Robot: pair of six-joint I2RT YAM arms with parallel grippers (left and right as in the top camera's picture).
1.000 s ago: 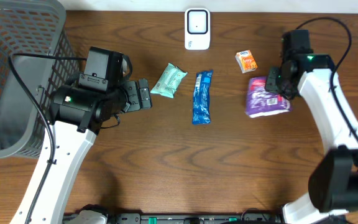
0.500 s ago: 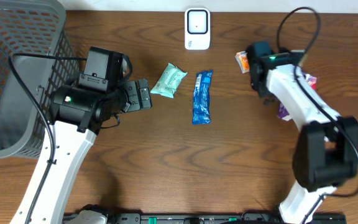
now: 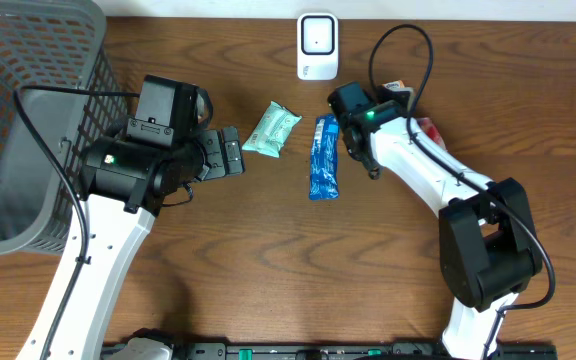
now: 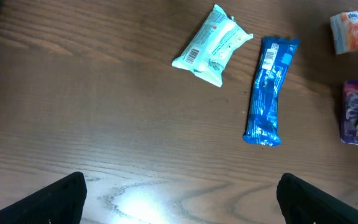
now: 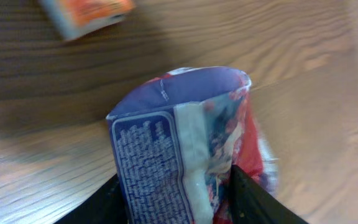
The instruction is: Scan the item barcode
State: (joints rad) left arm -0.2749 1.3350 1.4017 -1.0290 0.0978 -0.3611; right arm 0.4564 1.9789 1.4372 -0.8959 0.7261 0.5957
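Purple packet (image 5: pixel 179 143): between fingers of right tool (image 5: pixel 179 199), grip firmness unclear, short of scanner (image 3: pixel 317 45) at worktop's far edge; scan pending. Left tool (image 4: pixel 185 199) released.

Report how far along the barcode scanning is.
Done: nothing visibly scanned. Current: the purple plastic packet stands between the fingers of the right gripper, near the white scanner; grip firmness unclear. Remaining: presenting its barcode, then the mint-green packet, blue wrapper bar and small orange box. The left gripper hangs open.
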